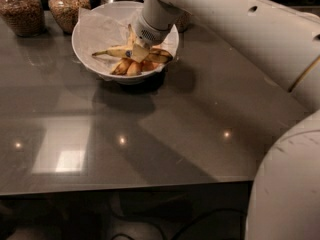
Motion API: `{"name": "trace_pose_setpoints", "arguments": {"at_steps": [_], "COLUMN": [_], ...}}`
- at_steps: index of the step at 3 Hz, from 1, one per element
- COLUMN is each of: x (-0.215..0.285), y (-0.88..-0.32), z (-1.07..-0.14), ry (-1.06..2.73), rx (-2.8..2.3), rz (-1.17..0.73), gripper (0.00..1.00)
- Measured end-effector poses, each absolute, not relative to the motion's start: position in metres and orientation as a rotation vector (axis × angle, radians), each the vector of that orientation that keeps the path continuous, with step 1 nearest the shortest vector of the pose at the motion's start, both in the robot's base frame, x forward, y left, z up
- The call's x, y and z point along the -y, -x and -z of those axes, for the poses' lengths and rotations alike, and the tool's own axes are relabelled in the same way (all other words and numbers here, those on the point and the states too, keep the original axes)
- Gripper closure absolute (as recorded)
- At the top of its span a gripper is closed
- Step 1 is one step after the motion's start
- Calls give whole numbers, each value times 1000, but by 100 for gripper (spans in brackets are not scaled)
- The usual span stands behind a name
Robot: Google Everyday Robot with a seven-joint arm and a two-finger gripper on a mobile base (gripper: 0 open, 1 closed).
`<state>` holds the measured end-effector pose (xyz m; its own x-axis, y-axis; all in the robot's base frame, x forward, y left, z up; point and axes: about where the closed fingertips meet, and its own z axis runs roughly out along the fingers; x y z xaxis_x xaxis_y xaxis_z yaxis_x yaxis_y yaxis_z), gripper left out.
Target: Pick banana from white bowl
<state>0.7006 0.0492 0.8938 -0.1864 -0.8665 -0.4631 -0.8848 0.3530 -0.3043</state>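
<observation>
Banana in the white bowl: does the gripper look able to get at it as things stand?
Probably yes. The gripper sits low inside the white bowl, right over the banana. Nothing covers the banana; the shorter orange bananas lie beside it, toward the near rim.
</observation>
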Motion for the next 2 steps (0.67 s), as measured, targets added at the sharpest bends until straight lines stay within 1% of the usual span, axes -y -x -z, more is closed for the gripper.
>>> {"name": "trace_pose_setpoints", "arguments": {"at_steps": [2], "x": [-37], "y": [-682], "z": [-930], "ry": [1483], "rx": [-1983], "rz": [-63], "gripper": [100]}}
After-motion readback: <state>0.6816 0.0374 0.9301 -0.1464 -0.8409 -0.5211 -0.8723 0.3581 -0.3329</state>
